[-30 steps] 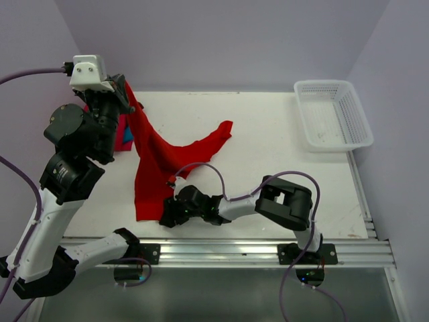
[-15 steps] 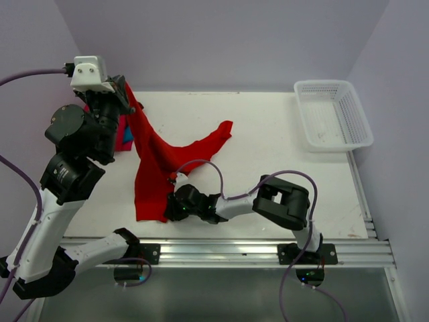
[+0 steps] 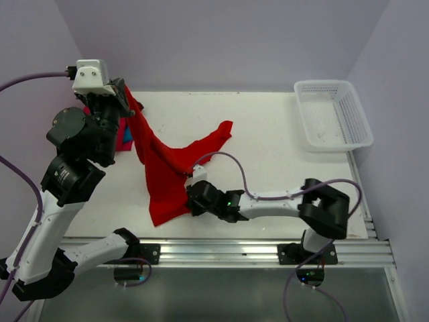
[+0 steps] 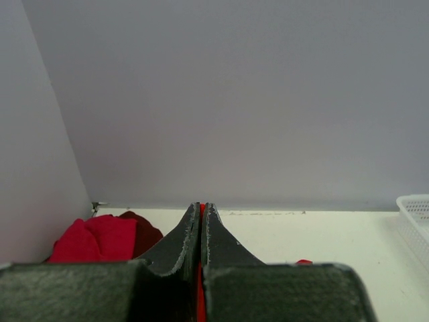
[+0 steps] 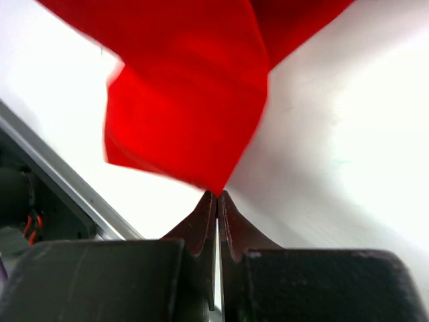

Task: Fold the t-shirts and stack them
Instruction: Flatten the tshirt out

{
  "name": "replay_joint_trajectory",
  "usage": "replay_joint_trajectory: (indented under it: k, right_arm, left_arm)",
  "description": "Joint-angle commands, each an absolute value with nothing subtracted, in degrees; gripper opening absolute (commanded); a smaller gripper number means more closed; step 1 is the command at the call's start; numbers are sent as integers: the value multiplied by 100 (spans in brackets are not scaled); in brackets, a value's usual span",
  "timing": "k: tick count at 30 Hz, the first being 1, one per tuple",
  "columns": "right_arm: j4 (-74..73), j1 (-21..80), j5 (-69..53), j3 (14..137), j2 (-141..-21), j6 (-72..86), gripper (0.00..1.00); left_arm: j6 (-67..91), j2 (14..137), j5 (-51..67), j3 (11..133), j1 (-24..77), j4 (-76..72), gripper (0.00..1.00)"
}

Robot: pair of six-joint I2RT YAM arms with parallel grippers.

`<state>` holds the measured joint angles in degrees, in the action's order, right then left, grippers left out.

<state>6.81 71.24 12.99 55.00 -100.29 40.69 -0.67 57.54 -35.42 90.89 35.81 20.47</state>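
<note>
A large bright red t-shirt (image 3: 163, 166) hangs from my left gripper (image 3: 125, 94), which is raised at the back left and shut on its upper edge; a sliver of red cloth (image 4: 199, 295) shows between the closed fingers. The shirt drapes down onto the table, with one sleeve (image 3: 218, 134) stretched toward the middle. My right gripper (image 3: 192, 199) is low near the front edge and shut on the shirt's lower corner (image 5: 214, 184). Folded t-shirts lie at the back left: red (image 4: 90, 238), dark maroon (image 4: 144, 231) and teal-blue (image 3: 126, 138), partly hidden behind the left arm.
A white mesh basket (image 3: 333, 114) stands at the back right corner, its rim also in the left wrist view (image 4: 415, 213). The metal rail (image 3: 221, 245) runs along the table's front edge, just below the right gripper. Purple walls enclose the table.
My right gripper has closed on the shirt's lower corner and moved right, pulling the hem with it. The right arm's elbow has swung right. The left gripper has held still.
</note>
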Motion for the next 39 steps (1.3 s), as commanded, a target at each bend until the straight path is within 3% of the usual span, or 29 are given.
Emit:
replay_joint_trajectory:
  k: [1, 10, 15, 18, 21, 23, 24, 25, 27, 32, 39]
  right_arm:
    - [-908, 7110, 2976, 5879, -8615, 3367, 0]
    - [-3750, 6768, 6287, 7942, -7516, 2585, 0]
    - [-4069, 6610, 7907, 8498, -7207, 2023, 0]
    - [-4000, 6321, 8288, 8639, -7006, 1680, 0]
    - [-3299, 6083, 8454, 8395, -6523, 891, 0]
    - [-1475, 6038, 8578, 7844, -6059, -784, 0]
    - [264, 6038, 8543, 7622, -5934, -1496, 0]
    - [1125, 6038, 8552, 7429, -5828, -2886, 0]
    - [2724, 6038, 8535, 7190, -5783, -3968, 0]
    - [3779, 6038, 8350, 7452, -5810, -5545, 0]
    - [2211, 6056, 7647, 7970, -5747, -4888, 0]
  left_arm:
    - [-123, 5643, -3621, 8974, 3621, 1679, 0]
    - [-53, 5660, -3577, 8763, 3612, 1556, 0]
    - [-53, 5608, -3612, 8701, 3621, 1538, 0]
    - [-53, 5572, -3647, 8657, 3621, 1538, 0]
    - [-79, 5555, -3718, 8613, 3621, 1556, 0]
    - [-140, 5537, -3761, 8604, 3621, 1547, 0]
    - [-167, 5537, -3770, 8613, 3621, 1547, 0]
    - [-202, 5537, -3779, 8665, 3621, 1538, 0]
    - [-316, 5546, -3832, 8745, 3621, 1512, 0]
    - [-475, 5555, -3824, 9201, 3621, 1529, 0]
    - [-492, 5370, -3208, 9439, 3621, 1432, 0]
